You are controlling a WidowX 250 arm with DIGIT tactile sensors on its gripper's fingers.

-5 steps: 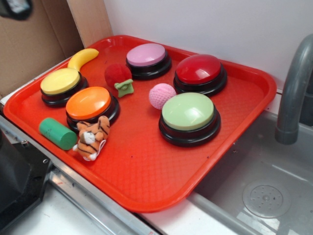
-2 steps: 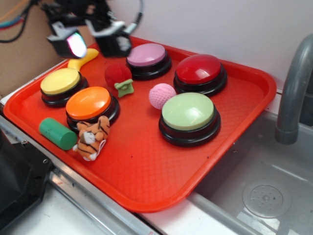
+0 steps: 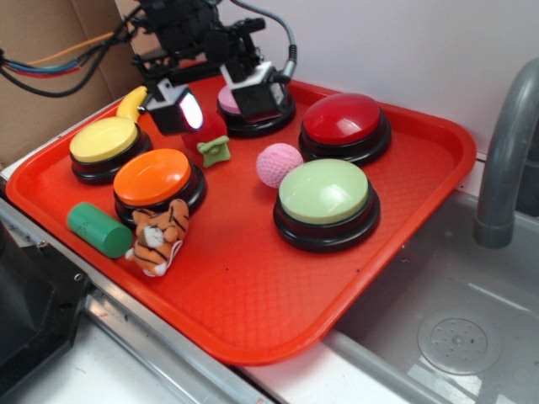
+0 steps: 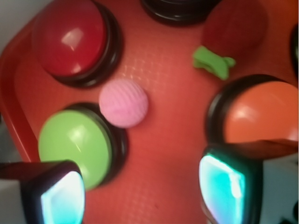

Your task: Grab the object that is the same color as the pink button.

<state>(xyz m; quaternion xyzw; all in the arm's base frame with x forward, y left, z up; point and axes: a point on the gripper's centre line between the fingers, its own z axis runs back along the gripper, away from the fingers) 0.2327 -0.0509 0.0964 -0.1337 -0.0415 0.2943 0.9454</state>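
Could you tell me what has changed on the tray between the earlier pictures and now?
The gripper came into view at the upper left and has travelled right over the tray, now hanging open above the red plush toy and in front of the pink button. It has taken hold of nothing. The pink ball, the other buttons, the banana, the green cylinder and the tiger toy have not moved.

No text, label, brand, number or sign can be read in either view. The domed push-buttons and the red plastic tray (image 3: 404,219) show plain, unmarked surfaces.
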